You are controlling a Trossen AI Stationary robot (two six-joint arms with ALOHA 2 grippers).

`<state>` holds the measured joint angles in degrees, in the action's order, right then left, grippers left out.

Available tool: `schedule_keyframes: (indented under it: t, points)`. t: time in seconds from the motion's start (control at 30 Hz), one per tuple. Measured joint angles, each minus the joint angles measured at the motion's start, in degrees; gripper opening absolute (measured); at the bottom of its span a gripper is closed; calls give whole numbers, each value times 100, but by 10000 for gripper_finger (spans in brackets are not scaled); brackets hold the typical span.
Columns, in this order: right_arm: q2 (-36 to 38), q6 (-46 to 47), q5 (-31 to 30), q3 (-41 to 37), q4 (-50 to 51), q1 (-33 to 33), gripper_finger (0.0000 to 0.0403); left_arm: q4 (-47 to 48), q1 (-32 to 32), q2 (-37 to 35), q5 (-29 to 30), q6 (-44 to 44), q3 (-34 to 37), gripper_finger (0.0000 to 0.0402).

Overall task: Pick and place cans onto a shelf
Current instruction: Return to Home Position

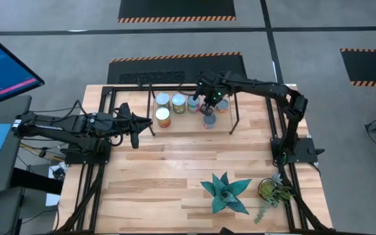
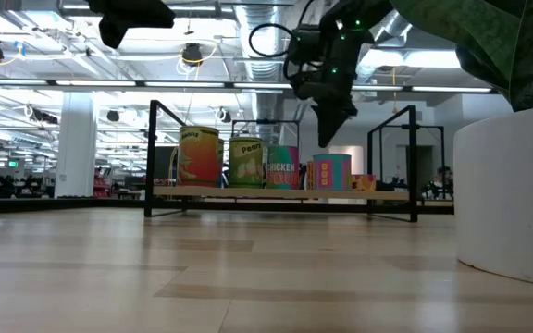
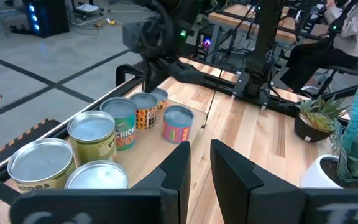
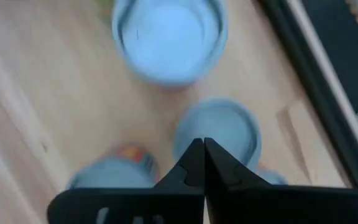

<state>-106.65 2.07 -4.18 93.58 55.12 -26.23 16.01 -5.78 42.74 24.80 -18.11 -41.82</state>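
Seven cans stand on the shelf point(image 1: 234, 121) at the table's far side: an orange one point(image 2: 199, 155), a green one point(image 2: 245, 162), a bluish one point(image 2: 282, 167), a pink-and-blue one point(image 2: 331, 172) and others behind. Their silver tops show in the high view point(image 1: 179, 103) and the left wrist view point(image 3: 93, 129). My right gripper point(image 2: 326, 137) is shut and empty, pointing down a little above the pink-and-blue can. Can tops point(image 4: 216, 127) lie below it in the right wrist view. My left gripper point(image 1: 147, 124) hovers just left of the shelf, narrowly open and empty.
Two potted green plants point(image 1: 226, 192) point(image 1: 271, 190) stand near the table's front right; one white pot point(image 2: 512, 199) fills the low view's right. The shelf's black rod frame point(image 2: 151, 157) rises beside the cans. Bare wood point(image 1: 162, 170) lies in the table's middle.
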Motion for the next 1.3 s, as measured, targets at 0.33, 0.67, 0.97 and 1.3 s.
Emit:
schedule_keyframes:
  t: [0.33,0.67,0.97,1.3]
  points:
    - [-2,71,-51,-43,864,226,11,3,-1,0,0,5,0,52]
    - [-2,256,-279,-46,1350,718,11,13,0,0,2,5,0,52]
    - [-2,626,-356,-46,1736,984,11,15,-2,0,0,2,0,52]
    - [800,970,-882,-50,2011,1706,20,22,0,1,0,-2,0,52]
